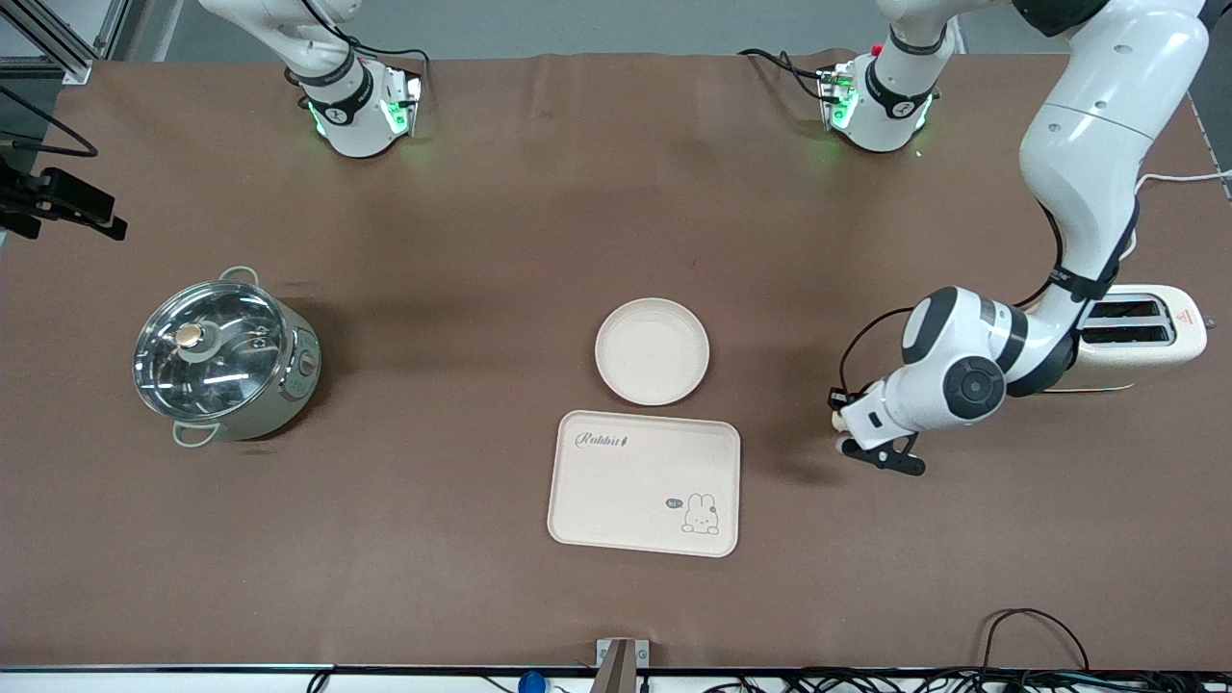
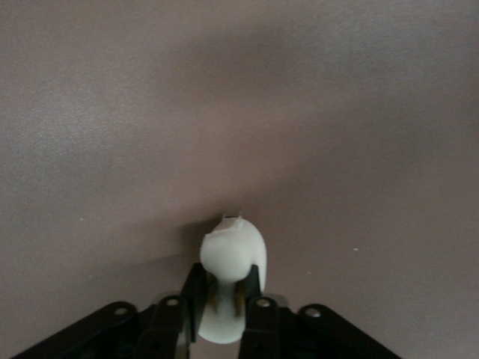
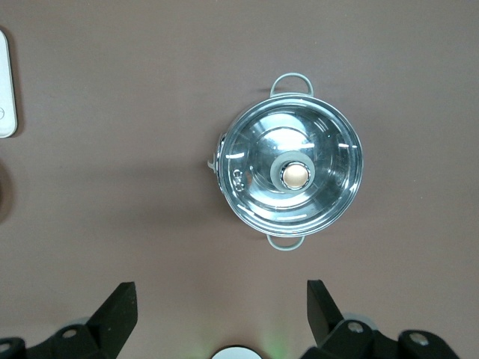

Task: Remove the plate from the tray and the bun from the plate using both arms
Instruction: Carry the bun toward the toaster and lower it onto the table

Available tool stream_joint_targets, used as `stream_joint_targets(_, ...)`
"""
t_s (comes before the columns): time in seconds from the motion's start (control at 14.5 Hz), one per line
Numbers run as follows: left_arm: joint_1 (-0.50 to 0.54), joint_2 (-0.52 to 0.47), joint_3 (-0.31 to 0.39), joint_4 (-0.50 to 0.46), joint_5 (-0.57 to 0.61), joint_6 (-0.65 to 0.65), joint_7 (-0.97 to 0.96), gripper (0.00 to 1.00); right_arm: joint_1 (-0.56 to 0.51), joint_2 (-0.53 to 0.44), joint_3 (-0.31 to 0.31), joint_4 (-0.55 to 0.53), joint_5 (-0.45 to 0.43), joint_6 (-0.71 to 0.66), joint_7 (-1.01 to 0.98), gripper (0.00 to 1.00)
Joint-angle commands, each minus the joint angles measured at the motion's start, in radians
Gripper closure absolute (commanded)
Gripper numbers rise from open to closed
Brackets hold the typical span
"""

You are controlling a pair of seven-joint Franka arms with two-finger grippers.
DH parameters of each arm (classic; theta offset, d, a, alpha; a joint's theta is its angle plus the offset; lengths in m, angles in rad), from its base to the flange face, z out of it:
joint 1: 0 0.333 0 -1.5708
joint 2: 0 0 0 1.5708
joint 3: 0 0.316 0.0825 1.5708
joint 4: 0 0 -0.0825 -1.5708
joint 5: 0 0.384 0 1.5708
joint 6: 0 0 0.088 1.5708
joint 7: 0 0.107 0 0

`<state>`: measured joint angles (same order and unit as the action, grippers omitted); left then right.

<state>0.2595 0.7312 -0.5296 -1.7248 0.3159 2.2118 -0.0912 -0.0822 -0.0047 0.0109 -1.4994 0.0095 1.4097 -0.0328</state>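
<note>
My left gripper (image 2: 222, 299) clamps the small pale cream bun (image 2: 230, 262) over the brown counter (image 1: 462, 241); my right gripper (image 3: 221, 313), spread apart, waits above the lidded steel pot (image 3: 290, 173).

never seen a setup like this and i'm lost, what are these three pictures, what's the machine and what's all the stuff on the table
These are two white robot arms bolted to a brown table, each ending in a black two-finger gripper. The big picture looks down from across the table. The other two come from cameras on the arms' wrists.

The left gripper is low over bare table, toward the left arm's end, shut on the bun, a small pale lump seen best in the left wrist picture.

The right gripper is open and waits up high, looking down on a lidded steel pot.

In the middle lies a round plate, and just nearer the front camera a rectangular tray with a rabbit drawing. A cream toaster stands beside the left arm.
</note>
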Motion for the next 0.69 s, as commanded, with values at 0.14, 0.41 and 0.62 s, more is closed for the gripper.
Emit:
stream_joint_targets(0.14, 0.003, -0.114, -0.046, 0.027, 0.005, -0.069, 0.002, 0.0, 0.016, -0.011, -0.008, -0.019, -0.006, -0.003, 0.002, 0.0)
stream_joint_targets(0.41, 0.001, -0.281, -0.092, 0.227, -0.006, -0.324, -0.013, 0.0, 0.045, -0.011, -0.008, -0.016, -0.008, 0.005, 0.011, 0.0)
stream_joint_targets(0.62, 0.007, -0.366, -0.096, 0.347, -0.018, -0.496, -0.012, 0.0, 0.044, -0.011, -0.008, -0.015, -0.008, 0.015, 0.011, 0.0)
